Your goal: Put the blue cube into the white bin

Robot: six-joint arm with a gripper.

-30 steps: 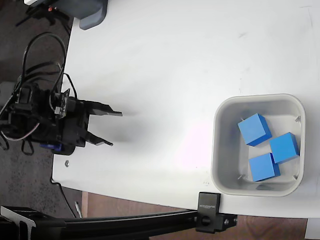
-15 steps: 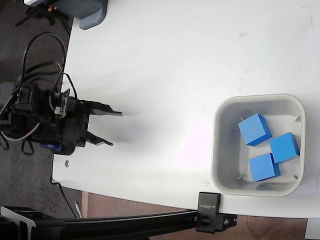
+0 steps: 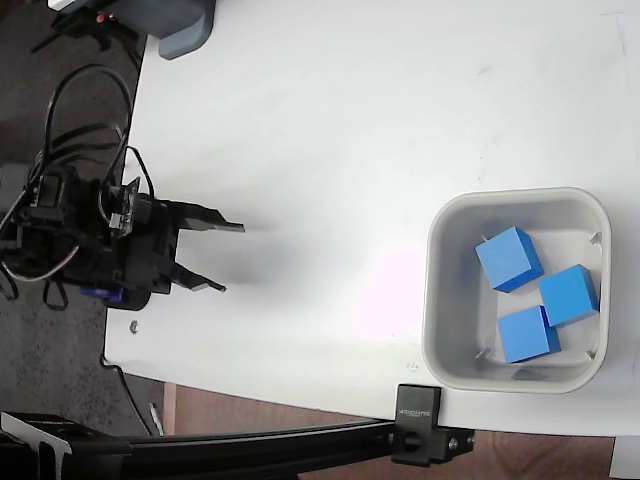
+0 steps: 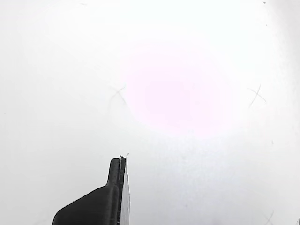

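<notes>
Small bright-blue cube (image 3: pixel 509 259) in off-white plastic bin (image 3: pixel 436 300) at right, beside two more. Jaws (image 3: pixel 222 257) far left, apart, empty. Seemingly finished.

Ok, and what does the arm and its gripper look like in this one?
The arm is black and blocky, with loose black cables looping over it and a small blue part low on its side. The gripper has two flat, black, tapering fingers. In the wrist view only one black finger shows, with a thin pale edge strip.
</notes>
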